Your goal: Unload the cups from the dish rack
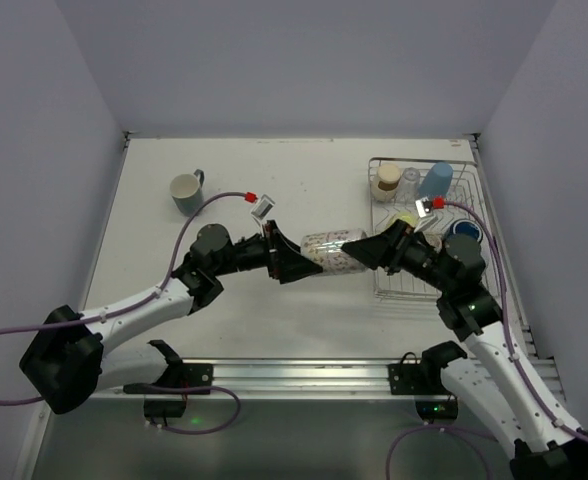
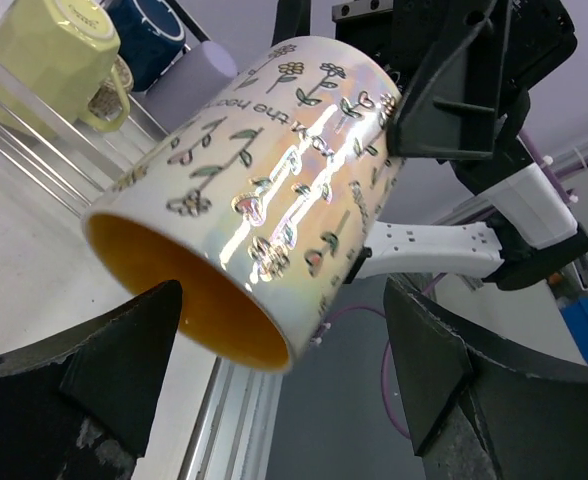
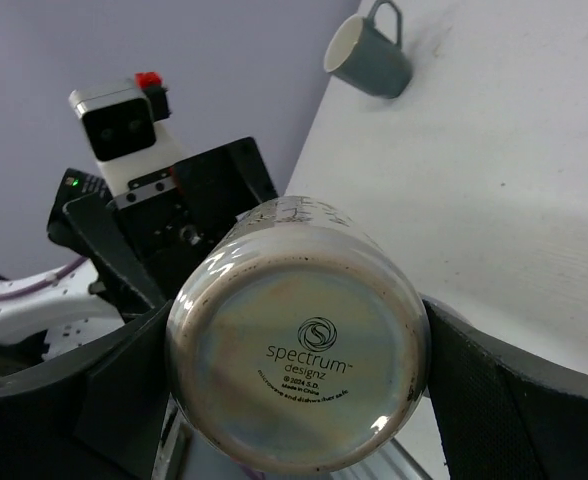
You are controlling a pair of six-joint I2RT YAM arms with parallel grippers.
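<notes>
An iridescent white mug with flower drawings and an orange lining hangs on its side in the air between my two grippers, left of the dish rack. My right gripper is shut on its base end, one finger on each side. My left gripper is open with its fingers on either side of the mug's rim, and the right finger stands clear of it. The rack holds a beige cup, a clear glass, a light blue cup, a navy cup and a cream cup.
A grey-green mug stands on the table at the far left; it also shows in the right wrist view. The cream cup and navy cup show behind the held mug. The arms' mounting rail runs along the near edge.
</notes>
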